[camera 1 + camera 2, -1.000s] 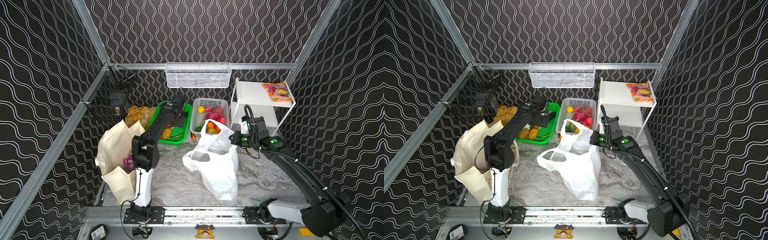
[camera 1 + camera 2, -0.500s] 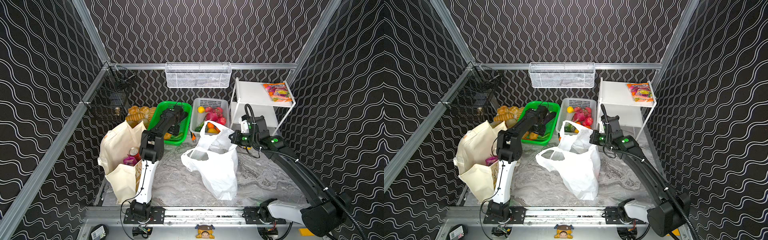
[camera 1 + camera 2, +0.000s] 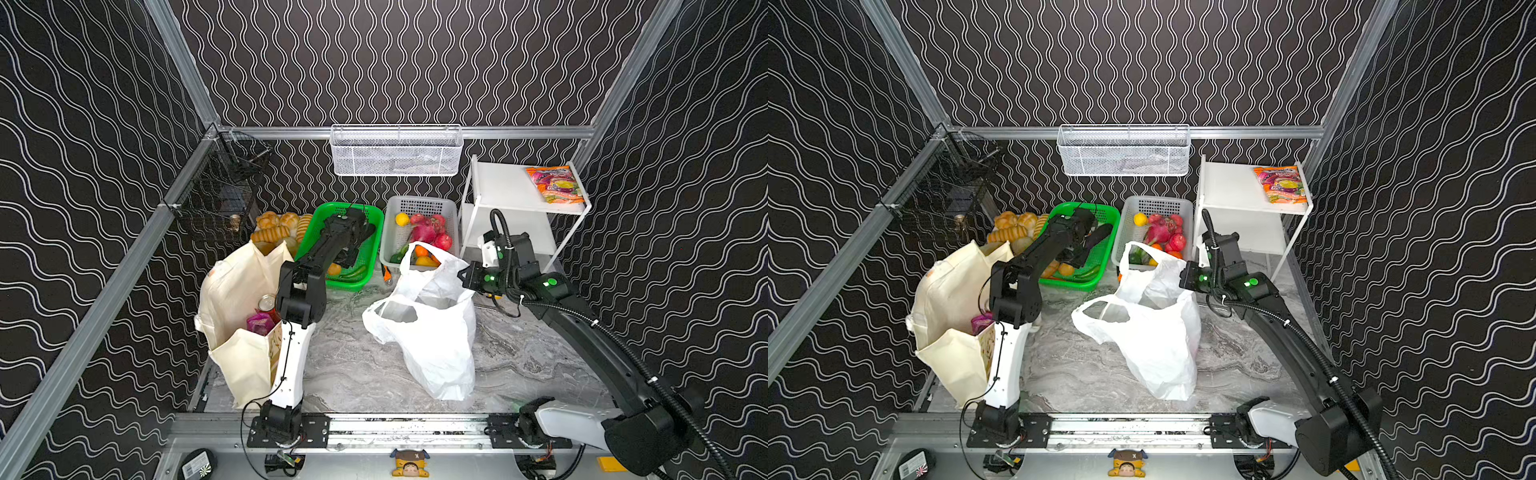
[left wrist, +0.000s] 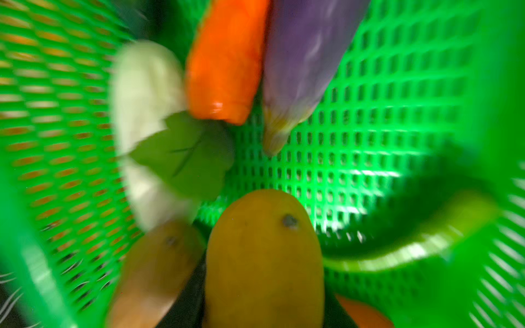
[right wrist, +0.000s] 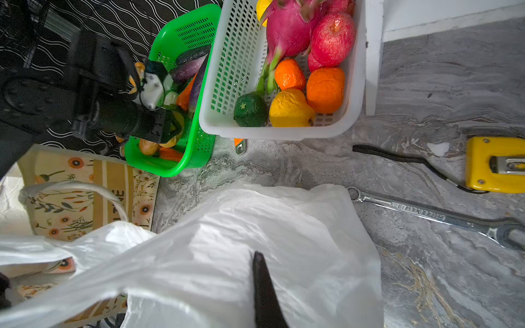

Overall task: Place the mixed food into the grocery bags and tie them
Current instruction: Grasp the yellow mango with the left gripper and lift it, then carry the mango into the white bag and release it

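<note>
A: L gripper [image 5: 172, 126]?
B: Down in green basket [image 3: 371, 216], jaws nipped in on a yellow-brown potato [image 4: 264, 255]; looks gripped. Its long axis runs straight out ahead of the jaws, not across.
A: Where to?
B: Cream tote [image 3: 241, 291], back toward L arm's base, just beside basket; L arm nearer. R gripper [image 3: 462, 275] clamped on white plastic bag [image 3: 436, 345] rim.
A: Vs a sec ago?
B: L gripper was at basket's far end, now at near end. R unchanged.
</note>
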Motion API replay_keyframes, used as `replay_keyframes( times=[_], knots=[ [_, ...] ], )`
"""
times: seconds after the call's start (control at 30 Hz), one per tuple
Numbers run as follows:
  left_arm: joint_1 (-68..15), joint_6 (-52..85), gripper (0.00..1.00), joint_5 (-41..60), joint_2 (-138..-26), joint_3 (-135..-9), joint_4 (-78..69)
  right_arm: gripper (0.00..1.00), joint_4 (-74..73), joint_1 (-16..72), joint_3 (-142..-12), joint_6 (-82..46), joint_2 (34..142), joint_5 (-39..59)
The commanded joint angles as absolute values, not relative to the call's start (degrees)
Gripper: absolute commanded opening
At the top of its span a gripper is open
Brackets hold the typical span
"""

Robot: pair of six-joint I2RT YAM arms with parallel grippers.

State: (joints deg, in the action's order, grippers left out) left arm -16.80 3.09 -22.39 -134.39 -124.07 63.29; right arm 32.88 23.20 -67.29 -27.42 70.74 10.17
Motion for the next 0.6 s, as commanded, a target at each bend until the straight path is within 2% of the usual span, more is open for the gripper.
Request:
replay_keyframes(
  times=[0.0, 0.17, 0.4, 0.57],
  knots=[
    [-17.95, 3.24, 0.39, -19.99, -129.38, -123.89, 64.50, 0.05, 30.79, 23.20, -66.71, -28.05, 70.56, 9.94],
    [-20.15, 4.35, 0.41, -12.06, -119.10, -119.90, 63.95, 0.05, 30.14, 23.20, -65.76, -28.32, 70.53, 10.10],
    [-26.73, 6.81, 0.41, 3.48, -101.19, -105.69, 60.93, 0.05, 29.42, 23.20, -65.12, -28.59, 70.29, 9.76],
    [-29.72, 11.48, 0.39, 6.24, -89.87, -96.58, 58.00, 0.05, 28.77, 23.12, -64.87, -28.91, 70.05, 9.66]
  ],
)
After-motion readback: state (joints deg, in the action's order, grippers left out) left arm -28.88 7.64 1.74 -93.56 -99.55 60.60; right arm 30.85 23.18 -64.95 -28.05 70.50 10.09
